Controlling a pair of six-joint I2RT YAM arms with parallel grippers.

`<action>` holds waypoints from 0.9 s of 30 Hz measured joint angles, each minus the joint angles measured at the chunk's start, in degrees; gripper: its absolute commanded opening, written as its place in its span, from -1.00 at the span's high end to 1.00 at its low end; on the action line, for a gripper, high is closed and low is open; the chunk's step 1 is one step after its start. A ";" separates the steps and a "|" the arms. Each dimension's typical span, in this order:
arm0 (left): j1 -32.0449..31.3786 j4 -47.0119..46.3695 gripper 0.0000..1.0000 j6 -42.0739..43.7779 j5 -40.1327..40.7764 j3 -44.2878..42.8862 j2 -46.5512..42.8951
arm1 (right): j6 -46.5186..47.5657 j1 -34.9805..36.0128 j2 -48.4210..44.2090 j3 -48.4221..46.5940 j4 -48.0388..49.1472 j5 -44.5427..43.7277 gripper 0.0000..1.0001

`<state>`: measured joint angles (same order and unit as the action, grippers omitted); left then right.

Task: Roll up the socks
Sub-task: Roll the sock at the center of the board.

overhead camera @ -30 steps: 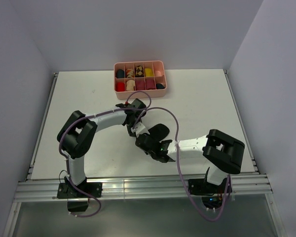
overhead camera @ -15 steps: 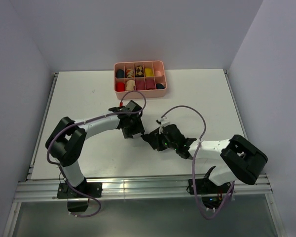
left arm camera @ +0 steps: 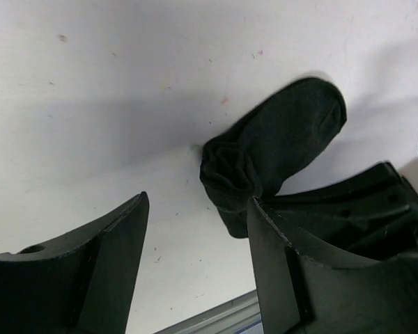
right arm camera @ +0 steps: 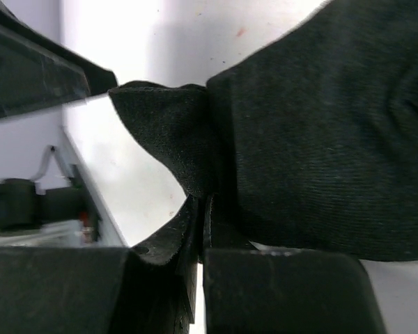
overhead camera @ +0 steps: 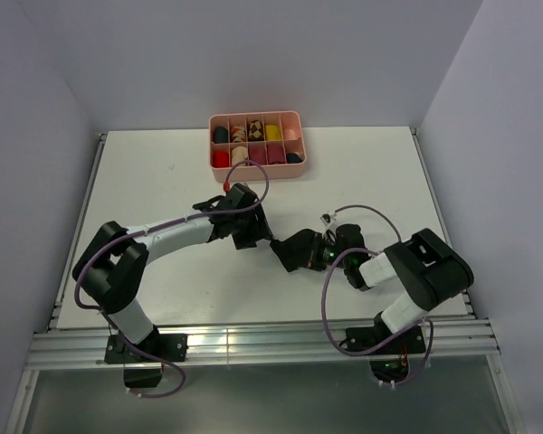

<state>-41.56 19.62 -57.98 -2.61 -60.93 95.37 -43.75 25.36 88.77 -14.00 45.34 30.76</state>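
Black sock [left arm camera: 279, 147] (one end bunched)

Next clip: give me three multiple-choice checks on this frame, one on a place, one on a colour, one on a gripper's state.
1. The pink tray stands at: A) the table's far edge; B) its near edge; C) its left corner.
2. The sock held by the right gripper is: A) striped; B) black; C) yellow.
3. The left gripper is: A) shut on a sock; B) open; C) out of view.
A: the top view shows it at the far side. B: black fabric is pinched in the right wrist view. B: its jaws stand wide apart.
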 measured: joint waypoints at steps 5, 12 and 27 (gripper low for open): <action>-1.29 -2.78 -0.23 1.46 -2.75 0.00 2.86 | -5.40 -3.72 5.38 0.28 5.64 5.62 1.00; -2.27 -5.57 -0.12 3.87 -3.89 0.24 3.87 | -8.96 -6.19 8.31 0.26 7.98 8.81 1.00; -3.17 -6.82 -0.08 6.97 -3.78 -1.99 9.01 | -9.31 -7.37 9.66 -1.33 5.68 10.97 1.00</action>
<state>-44.73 12.80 -51.00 -6.39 -62.92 104.38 -53.06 18.00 98.43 -15.33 51.03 41.74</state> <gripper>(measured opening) 0.545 0.029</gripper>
